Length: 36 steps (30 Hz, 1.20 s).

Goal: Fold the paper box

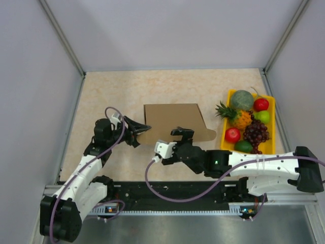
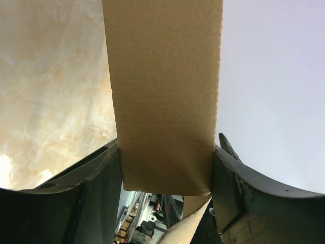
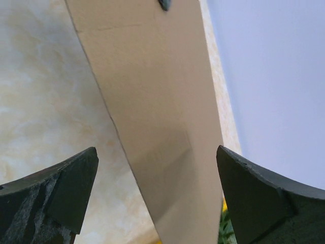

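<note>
The paper box lies in the middle of the counter, brown and partly folded. Its long axis runs left to right, parallel to the near edge, and a rounded tab sticks out at its near right corner. It stretches away from both arm bases, so from either end effector the bulk of it lies ahead, toward the far side.

At the box's near left corner, the left end effector pinches the cardboard. In the left wrist view a strip of the box fills the whole gap, with its two edges pressed against the inner faces of the fingers.

Along the near edge, right of that grip and about midway along the box, sits the right end effector, spread as wide as it goes. In the right wrist view a cardboard panel runs up between the fingers, clear of both.

Both arms are at the box, but only the left one holds it. The coming move probably turns on the right one: the panel already lies inside its open span and runs straight ahead of it, so it can close or push without travelling sideways.

The yellow fruit tray stands close by to the right.
</note>
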Available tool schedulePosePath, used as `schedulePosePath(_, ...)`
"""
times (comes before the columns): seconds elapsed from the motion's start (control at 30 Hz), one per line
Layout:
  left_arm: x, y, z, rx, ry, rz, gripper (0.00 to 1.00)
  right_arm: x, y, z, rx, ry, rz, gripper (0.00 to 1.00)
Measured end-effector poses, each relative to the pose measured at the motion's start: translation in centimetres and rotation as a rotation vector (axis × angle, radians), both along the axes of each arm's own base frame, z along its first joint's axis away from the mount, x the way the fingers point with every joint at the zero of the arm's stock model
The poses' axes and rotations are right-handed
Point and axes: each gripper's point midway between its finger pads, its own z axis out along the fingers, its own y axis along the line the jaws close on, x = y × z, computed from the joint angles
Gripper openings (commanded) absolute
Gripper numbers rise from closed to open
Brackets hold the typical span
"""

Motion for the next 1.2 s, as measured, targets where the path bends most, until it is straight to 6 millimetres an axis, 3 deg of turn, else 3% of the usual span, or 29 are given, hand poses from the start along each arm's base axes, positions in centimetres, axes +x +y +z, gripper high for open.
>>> schedulePosePath(0.2, -0.7, 0.0, 0.8, -0.032, 0.021, 0.006, 0.41, -0.4, 1.6, -1.2, -0.017, 0.029, 0.046, 0.98)
schedulePosePath(0.4, -1.2, 0.1, 1.1, -0.053, 0.058, 0.016, 0.40, 0.6, 2.4, -1.7, -0.062, -0.027, 0.029, 0.93)
schedulePosePath(0.5, -1.4, 0.1, 1.3, -0.060, 0.066, 0.015, 0.41, 1.2, 2.6, -1.6, -0.088, -0.071, 0.013, 0.87)
schedulePosePath(0.63, -1.7, 0.0, 1.5, -0.071, 0.067, 0.003, 0.40, 1.7, 2.7, -0.7, -0.091, -0.118, 0.005, 0.70)
schedulePosePath(0.73, -1.7, 0.0, 1.7, -0.077, 0.069, 0.006, 0.48, 1.8, 2.8, -0.5, -0.100, -0.133, 0.012, 0.58)
schedulePosePath(0.77, -1.7, 0.0, 1.7, -0.078, 0.067, 0.006, 0.60, 1.8, 2.8, -0.5, -0.105, -0.134, 0.016, 0.56)
schedulePosePath(0.87, -1.7, 0.1, 1.7, -0.077, 0.068, 0.008, 0.73, 1.7, 2.8, -0.8, -0.120, -0.128, 0.025, 0.50)
schedulePosePath(0.9, -1.7, 0.1, 1.7, -0.078, 0.070, 0.010, 0.83, 1.7, 2.8, -0.8, -0.119, -0.127, 0.026, 0.49)
schedulePosePath(1.0, -1.6, 0.5, 2.2, -0.074, 0.031, 0.025, 0.98, 1.7, 2.8, -1.0, -0.115, -0.111, 0.029, 0.42)
schedulePosePath(1.2, -0.1, 3.3, 3.8, 0.072, -0.124, 0.125, 0.98, 2.7, 2.2, -1.1, -0.136, -0.024, 0.030, 0.41)
